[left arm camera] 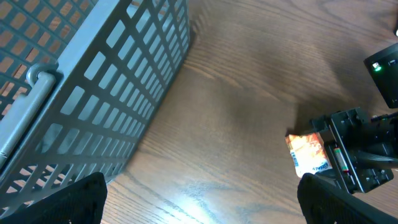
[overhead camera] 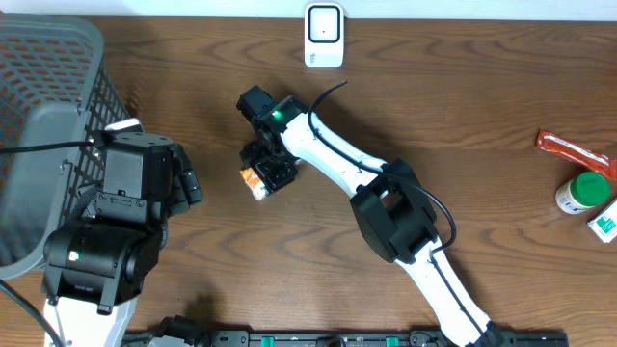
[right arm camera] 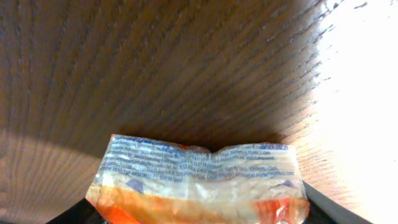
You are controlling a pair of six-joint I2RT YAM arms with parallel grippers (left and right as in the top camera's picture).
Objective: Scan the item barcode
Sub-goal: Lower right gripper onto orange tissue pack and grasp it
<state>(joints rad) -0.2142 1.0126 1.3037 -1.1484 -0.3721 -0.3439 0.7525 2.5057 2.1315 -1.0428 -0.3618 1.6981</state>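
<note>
- Over the table's middle, overhead view: the right gripper (overhead camera: 270, 173) is sitting low on a small orange-and-white snack packet (overhead camera: 253, 181). The packet is lying well apart from the white barcode scanner (overhead camera: 324, 35) at the far edge. The left gripper (overhead camera: 188, 183) is hanging beside the grey basket (overhead camera: 48, 87).
- Left wrist view: the left gripper's fingers are standing wide apart with nothing between them. The packet is lying flat on the wood, orange face up. It is poking out of the right gripper's jaws toward the basket side, with its other end hidden under them.
- Right wrist view: the packet's crimped seal, carrying blue fine print, is pointing away from the wrist. It is running crosswise from one dark finger (right arm camera: 333, 208) to the other. The jaws are standing partway open astride it; I cannot tell whether they are pinching yet.
- Long axis: not settling it, since the packet's body is running out of frame.
- Judgement: the step is taking hold. It is calling for a firm pinch on the body rather than the slippery seal. No barcode is showing, so the packet is likely needing a turn toward the scanner's window once lifted.
</note>
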